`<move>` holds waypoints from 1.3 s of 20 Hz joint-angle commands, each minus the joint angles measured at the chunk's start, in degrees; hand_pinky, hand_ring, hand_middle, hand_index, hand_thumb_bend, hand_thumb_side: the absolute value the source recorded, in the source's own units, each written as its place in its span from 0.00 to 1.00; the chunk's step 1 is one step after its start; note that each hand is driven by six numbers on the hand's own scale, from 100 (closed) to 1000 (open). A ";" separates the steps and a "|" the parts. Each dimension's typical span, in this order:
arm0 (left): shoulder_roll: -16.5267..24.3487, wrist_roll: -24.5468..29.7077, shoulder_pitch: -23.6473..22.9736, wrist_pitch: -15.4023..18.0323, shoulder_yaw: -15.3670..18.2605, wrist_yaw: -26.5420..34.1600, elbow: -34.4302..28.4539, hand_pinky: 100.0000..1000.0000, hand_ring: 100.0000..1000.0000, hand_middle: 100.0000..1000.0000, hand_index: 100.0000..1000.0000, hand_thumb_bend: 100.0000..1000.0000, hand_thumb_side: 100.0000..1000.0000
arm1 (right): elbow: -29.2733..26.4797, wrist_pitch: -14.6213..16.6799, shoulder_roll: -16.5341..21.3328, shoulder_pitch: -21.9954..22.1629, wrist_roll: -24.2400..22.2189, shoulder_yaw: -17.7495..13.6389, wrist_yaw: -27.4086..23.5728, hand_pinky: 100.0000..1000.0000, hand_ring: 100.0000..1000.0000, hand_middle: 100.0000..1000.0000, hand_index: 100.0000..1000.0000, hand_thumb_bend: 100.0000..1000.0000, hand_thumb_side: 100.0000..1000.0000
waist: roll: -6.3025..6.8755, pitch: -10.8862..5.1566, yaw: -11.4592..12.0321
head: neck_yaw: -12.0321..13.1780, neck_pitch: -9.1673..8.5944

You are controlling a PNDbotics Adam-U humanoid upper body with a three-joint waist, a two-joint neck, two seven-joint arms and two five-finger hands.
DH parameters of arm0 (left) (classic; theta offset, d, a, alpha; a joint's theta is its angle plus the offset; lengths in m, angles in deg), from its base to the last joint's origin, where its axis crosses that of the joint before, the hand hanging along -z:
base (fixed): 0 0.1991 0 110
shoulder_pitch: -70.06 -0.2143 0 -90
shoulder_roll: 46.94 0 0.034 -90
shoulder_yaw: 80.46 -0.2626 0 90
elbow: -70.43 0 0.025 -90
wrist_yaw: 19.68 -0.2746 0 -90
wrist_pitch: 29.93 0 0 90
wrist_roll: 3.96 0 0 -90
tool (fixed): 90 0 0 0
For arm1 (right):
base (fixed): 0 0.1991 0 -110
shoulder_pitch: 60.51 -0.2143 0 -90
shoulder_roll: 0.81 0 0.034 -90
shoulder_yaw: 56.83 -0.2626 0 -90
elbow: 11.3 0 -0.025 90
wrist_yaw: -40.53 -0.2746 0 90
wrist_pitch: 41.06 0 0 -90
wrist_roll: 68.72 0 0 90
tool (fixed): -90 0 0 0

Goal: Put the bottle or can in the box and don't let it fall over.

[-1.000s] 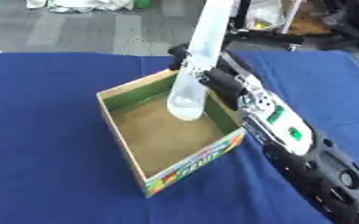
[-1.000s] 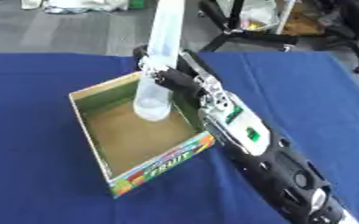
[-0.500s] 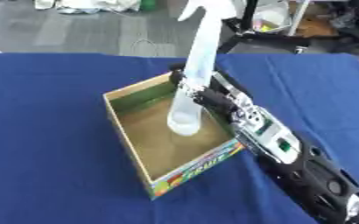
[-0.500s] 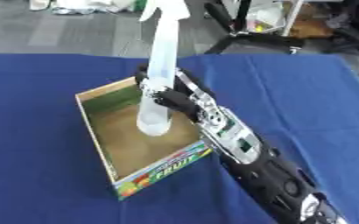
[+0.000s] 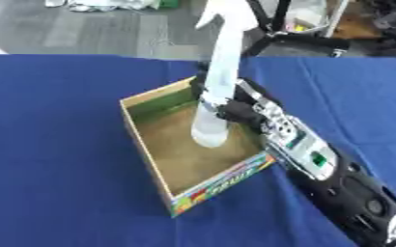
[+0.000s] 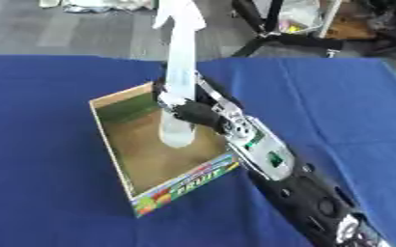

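Bottle [image 5: 221, 82]: tall, pale, upright, base inside box [image 5: 147, 159]. Right hand [image 5: 235, 107]: fingers curled round bottle's lower body. Box: open-topped cardboard, printed front, on blue-covered bench [image 5: 49, 144].

The right hand [image 6: 197, 113], reaching in from the near right, curls round a tall pale spray bottle [image 6: 177, 82] standing upright inside the open cardboard box [image 6: 117, 153] on the blue table [image 6: 41, 144].
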 commanded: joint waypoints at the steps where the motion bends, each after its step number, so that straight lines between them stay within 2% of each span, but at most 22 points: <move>1: 1.12 0.33 0.34 -0.04 0.18 0.15 -1.17 0.94 1.00 1.00 0.78 0.32 0.58 | -2.01 -0.66 1.69 -0.94 -3.62 -0.78 4.19 1.00 1.00 1.00 1.00 0.00 0.70 | 0.15 -1.05 -0.13 | -0.09 0.41; 3: 1.21 0.52 0.23 -0.07 0.13 0.08 -1.17 0.94 1.00 1.00 0.78 0.32 0.58 | -2.61 -0.66 2.02 -0.78 -5.88 -1.17 6.29 1.00 1.00 1.00 1.00 0.00 0.82 | 0.15 -1.06 -0.26 | -0.05 0.45; 6: 1.32 0.67 0.07 -0.03 0.19 -0.02 -1.15 0.94 1.00 1.00 0.78 0.33 0.58 | -2.88 -1.32 2.37 -0.29 -8.52 -2.11 8.63 1.00 1.00 1.00 1.00 0.00 0.90 | 0.13 -1.09 -0.46 | 0.04 0.51; 17: 1.70 0.76 -0.42 0.10 0.41 -0.41 -0.97 0.94 1.00 1.00 0.78 0.33 0.57 | -4.76 -4.07 3.11 0.89 -9.71 -4.11 9.42 1.00 1.00 1.00 1.00 0.00 0.94 | 0.00 -1.21 -0.98 | 0.56 0.54; 18: 1.69 0.77 -0.41 0.11 0.41 -0.42 -0.97 0.94 1.00 1.00 0.78 0.33 0.57 | -4.68 -4.17 3.11 0.91 -9.67 -4.07 9.50 1.00 1.00 1.00 1.00 0.00 0.89 | 0.01 -1.20 -0.96 | 0.47 0.51; 19: 1.68 0.77 -0.39 0.12 0.42 -0.42 -0.97 0.94 1.00 1.00 0.78 0.33 0.57 | -4.54 -4.24 3.09 0.95 -9.69 -3.98 9.70 1.00 1.00 1.00 1.00 0.00 0.94 | 0.01 -1.19 -0.92 | 0.32 0.51; 20: 1.66 0.76 -0.38 0.11 0.42 -0.42 -0.97 0.94 1.00 1.00 0.78 0.32 0.58 | -4.37 -4.25 3.04 0.99 -9.72 -3.88 9.93 1.00 1.00 1.00 1.00 0.00 0.89 | 0.00 -1.19 -0.89 | 0.19 0.55; 21: 1.65 0.75 -0.38 0.10 0.43 -0.42 -0.97 0.94 1.00 1.00 0.78 0.33 0.57 | -4.20 -4.26 2.97 1.04 -9.79 -3.76 10.21 1.00 1.00 1.00 1.00 0.00 0.92 | -0.02 -1.19 -0.88 | 0.08 0.61; 22: 1.64 0.74 -0.39 0.09 0.44 -0.42 -0.96 0.94 1.00 1.00 0.78 0.33 0.57 | -4.03 -4.27 2.88 1.06 -9.83 -3.69 10.43 1.00 1.00 1.00 1.00 0.00 0.87 | -0.03 -1.19 -0.87 | 0.04 0.68; 23: 1.64 0.75 -0.38 0.07 0.44 -0.42 -0.96 0.94 1.00 1.00 0.78 0.33 0.57 | -3.85 -4.32 2.78 1.08 -9.88 -3.64 10.52 1.00 1.00 1.00 1.00 0.00 0.77 | -0.04 -1.20 -0.85 | 0.04 0.76; 25: 1.61 0.73 -0.36 0.05 0.45 -0.41 -0.98 0.94 1.00 1.00 0.78 0.33 0.57 | -3.59 -4.47 2.63 1.07 -10.16 -3.62 10.15 1.00 1.00 1.00 1.00 0.00 0.48 | -0.07 -1.22 -0.82 | 0.02 0.88; 26: 1.60 0.71 -0.36 0.04 0.47 -0.39 -0.99 0.94 1.00 1.00 0.78 0.33 0.57 | -3.64 -4.55 2.62 1.05 -10.32 -3.70 9.74 1.00 1.00 1.00 1.00 0.00 0.44 | -0.08 -1.23 -0.82 | 0.02 0.94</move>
